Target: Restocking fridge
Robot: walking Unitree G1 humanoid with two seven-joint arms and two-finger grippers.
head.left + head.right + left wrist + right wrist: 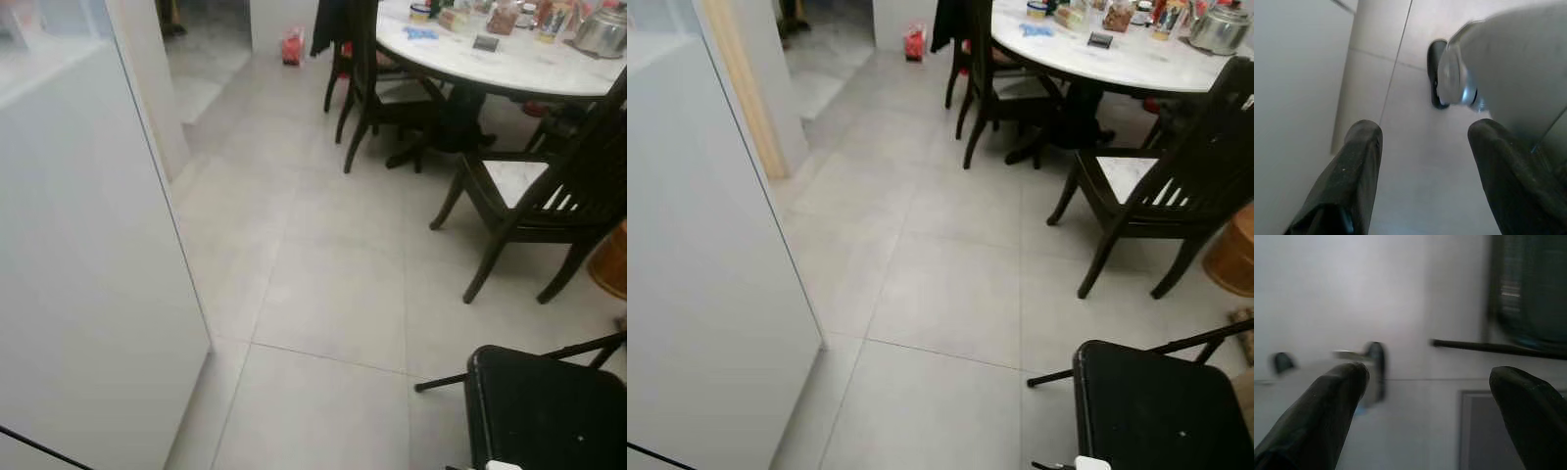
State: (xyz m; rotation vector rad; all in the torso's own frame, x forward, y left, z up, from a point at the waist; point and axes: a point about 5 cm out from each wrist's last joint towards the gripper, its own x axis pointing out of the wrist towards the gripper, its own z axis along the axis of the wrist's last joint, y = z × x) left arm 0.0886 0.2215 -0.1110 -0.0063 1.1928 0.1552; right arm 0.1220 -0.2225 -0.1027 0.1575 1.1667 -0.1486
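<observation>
Facing a white fridge door (88, 274), one round table (509, 59) and several dark chairs (549, 196), left hand (1422, 147) and right hand (1430, 387) both spread, empty.

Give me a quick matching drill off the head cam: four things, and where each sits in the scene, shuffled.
Things:
1. white fridge door
2. round white table
3. black folding stool
4. red bag

Places:
A. on the floor far back, at the foot of the wall
B. near, on the robot's right
C. near, on the robot's left
D. far right, with dark wooden chairs around it

Pairs: 1-C, 2-D, 3-B, 4-A
</observation>
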